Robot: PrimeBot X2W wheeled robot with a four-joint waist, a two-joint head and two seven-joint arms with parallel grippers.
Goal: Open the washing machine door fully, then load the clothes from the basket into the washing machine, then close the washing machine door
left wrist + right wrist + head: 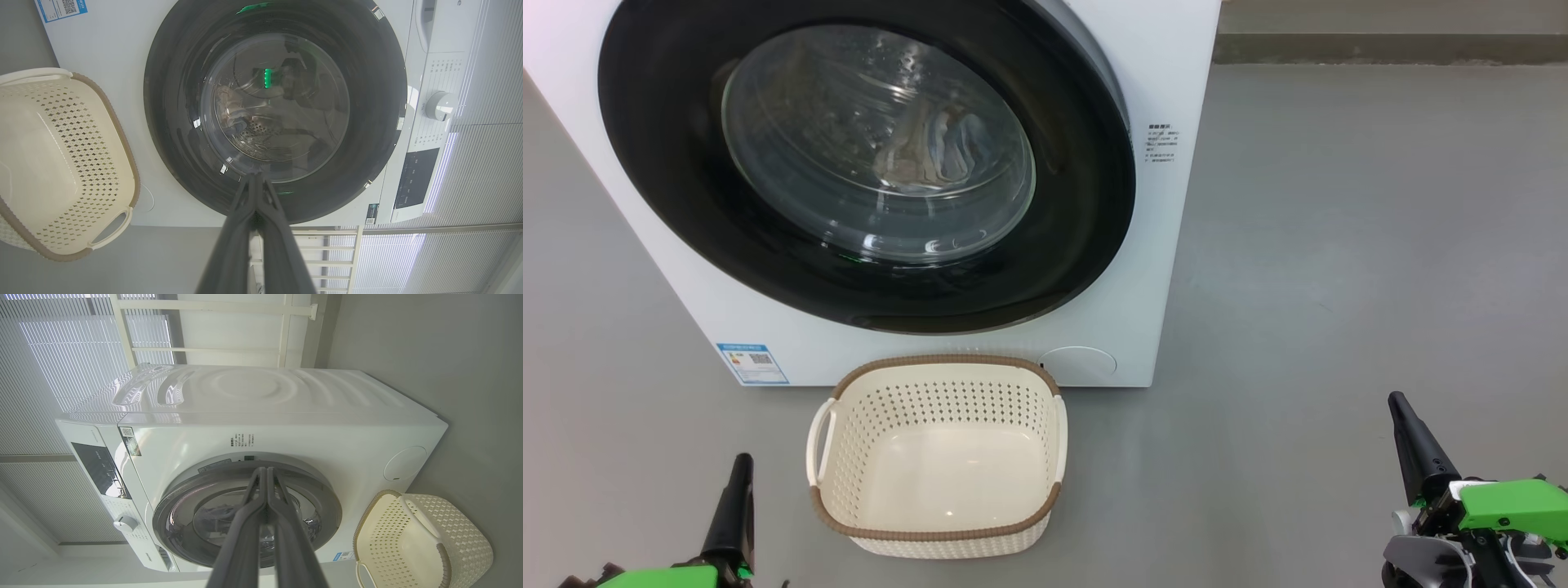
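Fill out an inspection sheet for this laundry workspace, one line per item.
Surface: smooth grey floor.
Job's things: the washing machine door looks shut on the white washing machine. The clothes lie inside the drum, seen through the glass. The basket stands empty on the floor in front of the machine.
Clutter: nothing seen.
Grippers: the left gripper and the right gripper are both shut and hold nothing, one to each side of the basket.
Cables: nothing seen.
Surroundings: slatted blinds and a white frame behind the machine.
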